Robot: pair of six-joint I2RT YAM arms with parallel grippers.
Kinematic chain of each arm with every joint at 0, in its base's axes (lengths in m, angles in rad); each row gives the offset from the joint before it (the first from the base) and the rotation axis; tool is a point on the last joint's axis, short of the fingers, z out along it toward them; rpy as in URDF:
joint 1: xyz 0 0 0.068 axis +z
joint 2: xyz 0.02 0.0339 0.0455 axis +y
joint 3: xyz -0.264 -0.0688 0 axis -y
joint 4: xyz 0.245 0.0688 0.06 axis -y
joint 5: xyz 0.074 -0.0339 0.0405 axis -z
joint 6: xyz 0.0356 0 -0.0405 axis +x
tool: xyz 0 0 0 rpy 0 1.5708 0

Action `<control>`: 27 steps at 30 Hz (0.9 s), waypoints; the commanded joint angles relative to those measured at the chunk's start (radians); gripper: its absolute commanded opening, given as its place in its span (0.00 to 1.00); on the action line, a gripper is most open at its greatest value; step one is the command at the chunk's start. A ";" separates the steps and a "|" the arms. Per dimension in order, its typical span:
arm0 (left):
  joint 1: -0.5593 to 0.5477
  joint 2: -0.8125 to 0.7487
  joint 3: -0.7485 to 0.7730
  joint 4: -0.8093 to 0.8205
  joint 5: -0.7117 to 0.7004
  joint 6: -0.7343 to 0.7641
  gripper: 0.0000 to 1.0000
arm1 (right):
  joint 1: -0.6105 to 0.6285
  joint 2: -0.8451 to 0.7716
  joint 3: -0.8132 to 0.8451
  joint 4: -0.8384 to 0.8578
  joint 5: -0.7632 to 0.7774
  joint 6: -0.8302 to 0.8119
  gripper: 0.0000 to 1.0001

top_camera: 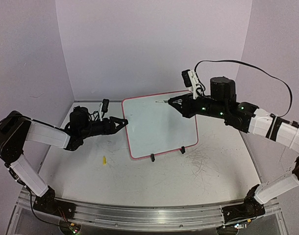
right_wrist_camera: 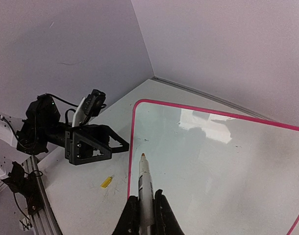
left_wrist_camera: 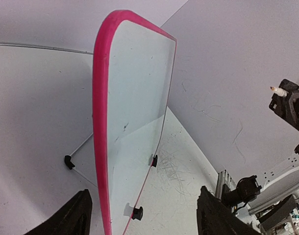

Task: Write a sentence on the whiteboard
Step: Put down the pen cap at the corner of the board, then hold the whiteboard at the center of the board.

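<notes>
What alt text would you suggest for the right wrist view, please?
The right gripper, shut on a marker, points its tip over the left part of a pink-rimmed whiteboard with no writing visible. The left gripper is open at the board's left edge, and a small yellow object lies on the table.

In the left wrist view the bottom edge cut off the left fingers (left_wrist_camera: 77,215), so only two dark tips showed, one on each side of the whiteboard (left_wrist_camera: 135,98). The lower corner of the board also ran out of that picture. In the right wrist view the right fingers (right_wrist_camera: 161,218) were cut at the bottom edge, and the lower part of the marker (right_wrist_camera: 145,178) was hidden between them. The top right corner of the board lay outside that picture. From above, the stand (top_camera: 152,157) was hidden behind the board except for two feet. A yellow piece (top_camera: 104,160) on the surface (top_camera: 154,181) was too small to name. Whether the marker tip touched the board could not be told.
</notes>
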 commanded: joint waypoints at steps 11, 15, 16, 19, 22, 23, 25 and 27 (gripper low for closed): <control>0.005 0.060 0.060 0.042 -0.076 -0.016 0.68 | 0.081 0.129 0.147 0.035 0.036 -0.090 0.00; 0.007 0.120 0.118 0.043 0.003 -0.021 0.58 | 0.098 0.190 0.196 0.032 0.054 -0.116 0.00; 0.008 0.130 0.130 0.044 0.012 -0.023 0.53 | 0.107 0.205 0.211 0.030 0.071 -0.125 0.00; 0.012 0.145 0.147 0.044 0.031 -0.017 0.48 | 0.135 0.261 0.268 0.010 0.155 -0.176 0.00; 0.012 0.151 0.151 0.044 0.050 -0.004 0.42 | 0.159 0.304 0.314 -0.030 0.221 -0.218 0.00; 0.013 0.154 0.149 0.044 0.054 -0.001 0.40 | 0.166 0.316 0.325 -0.034 0.237 -0.225 0.00; 0.014 0.160 0.145 0.044 0.064 0.009 0.35 | 0.176 0.337 0.336 -0.035 0.258 -0.230 0.00; 0.016 0.164 0.140 0.044 0.070 0.021 0.32 | 0.183 0.355 0.350 -0.034 0.267 -0.231 0.00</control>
